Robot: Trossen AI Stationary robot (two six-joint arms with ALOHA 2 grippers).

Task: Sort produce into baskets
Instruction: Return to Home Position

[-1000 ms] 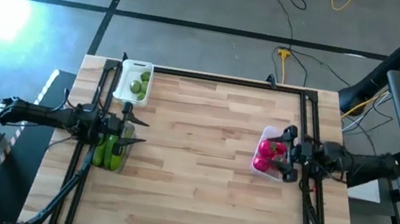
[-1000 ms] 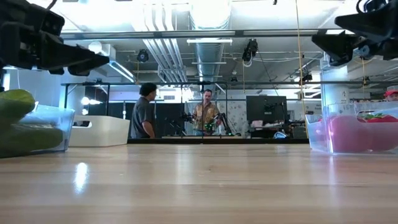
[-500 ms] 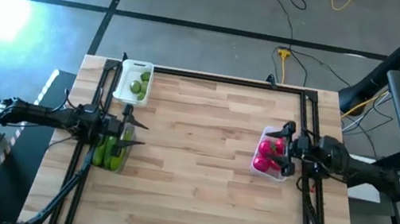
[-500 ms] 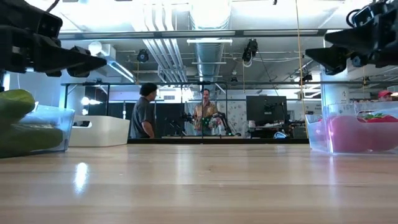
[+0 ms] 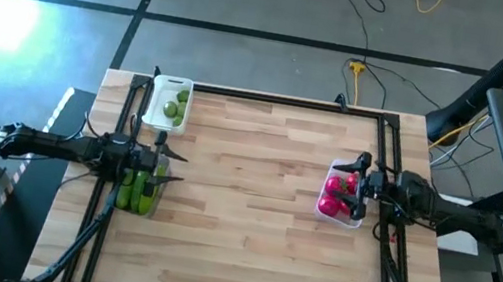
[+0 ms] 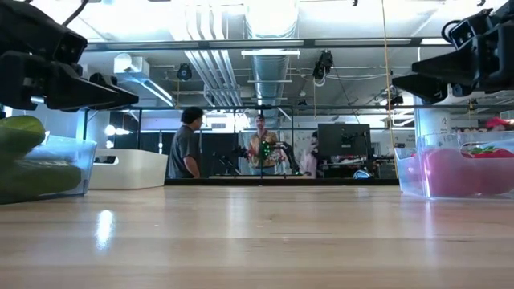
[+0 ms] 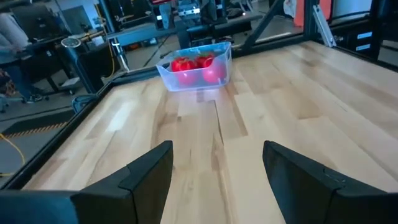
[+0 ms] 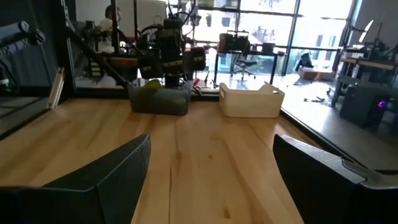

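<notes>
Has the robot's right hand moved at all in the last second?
Yes. In the low view the right hand has dipped, its tip now closer to the rim of the tomato tub beneath it.

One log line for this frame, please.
limes: white tray | cucumbers: left tub | tomatoes: right tub | left gripper open | right gripper open

Table (image 5: 244, 190) — white tray (image 5: 170, 82), cucumber tub (image 5: 138, 211), tomato tub (image 5: 340, 221) (apart).

White opaque rectangular tray (image 5: 173, 83) at far-left corner of wooden worktop (image 5: 239, 220), small round green limes (image 5: 174, 108) inside. Clear plastic tub (image 5: 155, 205) just before it, long green cucumbers (image 5: 133, 191) inside. Second clear plastic tub (image 5: 323, 205) at right edge, round red tomatoes (image 5: 332, 198) inside.
</notes>
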